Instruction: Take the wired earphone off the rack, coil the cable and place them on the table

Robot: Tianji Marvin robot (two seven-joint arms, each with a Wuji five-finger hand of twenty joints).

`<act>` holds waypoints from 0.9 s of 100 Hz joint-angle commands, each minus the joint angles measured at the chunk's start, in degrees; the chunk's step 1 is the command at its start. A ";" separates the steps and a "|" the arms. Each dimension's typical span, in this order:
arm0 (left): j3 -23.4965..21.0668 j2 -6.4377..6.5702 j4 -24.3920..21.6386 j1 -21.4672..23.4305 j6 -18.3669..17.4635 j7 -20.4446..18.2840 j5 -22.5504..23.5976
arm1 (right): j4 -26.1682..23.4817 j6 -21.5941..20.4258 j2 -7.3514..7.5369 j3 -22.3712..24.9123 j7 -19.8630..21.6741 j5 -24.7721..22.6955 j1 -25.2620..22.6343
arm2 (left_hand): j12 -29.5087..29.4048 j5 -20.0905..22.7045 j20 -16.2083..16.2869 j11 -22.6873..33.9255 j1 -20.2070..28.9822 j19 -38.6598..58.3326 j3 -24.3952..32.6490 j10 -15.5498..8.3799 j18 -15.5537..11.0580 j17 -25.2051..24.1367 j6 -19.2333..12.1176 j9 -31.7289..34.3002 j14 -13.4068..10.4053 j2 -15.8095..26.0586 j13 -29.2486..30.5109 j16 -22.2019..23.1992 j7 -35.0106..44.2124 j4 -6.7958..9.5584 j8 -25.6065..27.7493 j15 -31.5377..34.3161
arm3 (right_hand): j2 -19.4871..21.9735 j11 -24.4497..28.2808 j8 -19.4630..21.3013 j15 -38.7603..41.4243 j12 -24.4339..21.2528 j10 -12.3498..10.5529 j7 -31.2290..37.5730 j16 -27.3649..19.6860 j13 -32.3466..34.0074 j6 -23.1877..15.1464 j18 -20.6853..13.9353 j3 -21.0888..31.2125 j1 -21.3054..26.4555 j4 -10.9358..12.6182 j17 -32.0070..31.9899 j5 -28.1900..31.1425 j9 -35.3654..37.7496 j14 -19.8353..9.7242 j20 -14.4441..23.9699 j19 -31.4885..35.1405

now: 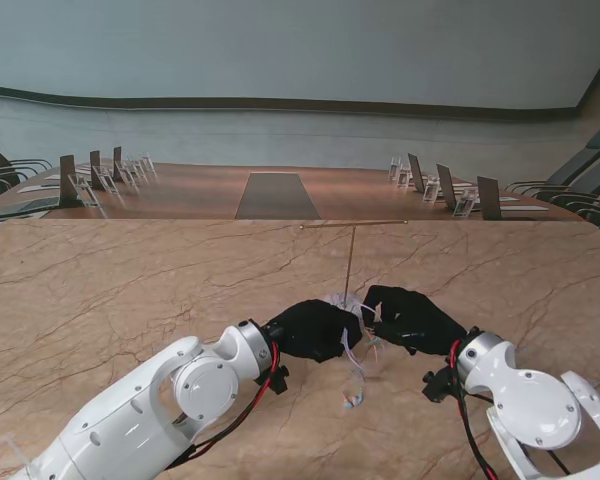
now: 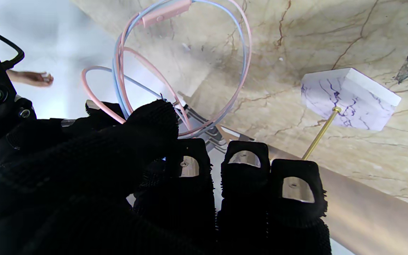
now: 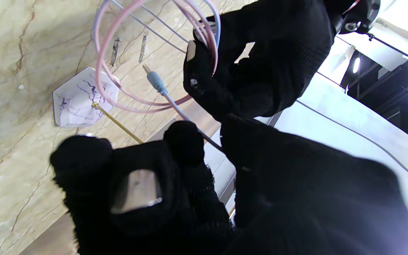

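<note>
The earphone cable (image 2: 242,60), pink and pale blue, is wound in a few loops off the rack, with its pink inline remote (image 2: 165,14) on one loop. My left hand (image 1: 315,328) is shut on the loops, which run around its fingers (image 3: 204,74). My right hand (image 1: 410,318) pinches the cable between thumb and finger just behind the blue plug (image 3: 156,83). A loose end of cable (image 1: 355,372) dangles from the hands toward the table. The rack's brass pole (image 1: 350,262) rises from a white marbled base (image 2: 349,97) just beyond both hands.
The rack's thin brass crossbar (image 1: 352,224) spans above the hands with nothing hanging on it. The marble table (image 1: 110,290) stretches left and right. Farther away stands a long conference table (image 1: 276,195) with nameplates and chairs.
</note>
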 commanded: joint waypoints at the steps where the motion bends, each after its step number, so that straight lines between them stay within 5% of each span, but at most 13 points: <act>1: 0.08 -0.53 -0.34 0.14 0.33 0.17 -0.37 | 0.35 0.39 -0.60 -0.61 -0.56 0.36 -0.07 | 2.02 0.42 1.62 0.84 1.40 2.50 1.28 -3.53 -0.73 -0.29 -0.84 -0.26 0.78 2.40 -1.29 0.74 0.90 -0.10 1.71 -0.10 | 1.63 2.04 2.79 3.68 1.62 5.49 7.21 -0.28 4.34 -4.23 -2.11 3.31 3.38 1.23 2.06 2.43 0.53 -3.73 -1.04 3.27; 90: -0.17 -1.18 -0.17 -0.34 -0.27 1.84 -1.18 | 5.79 1.55 -2.64 -3.22 -7.29 6.82 1.52 | 2.16 0.40 1.70 0.74 1.31 2.43 1.07 -3.56 -0.77 -0.36 -0.90 -0.25 0.75 2.49 -1.33 0.75 0.81 -0.11 1.90 -0.14 | 1.51 1.83 2.32 3.70 1.27 6.11 7.23 -0.40 4.74 -3.66 -0.96 3.64 3.27 1.65 2.37 2.37 0.96 -2.59 -0.91 3.63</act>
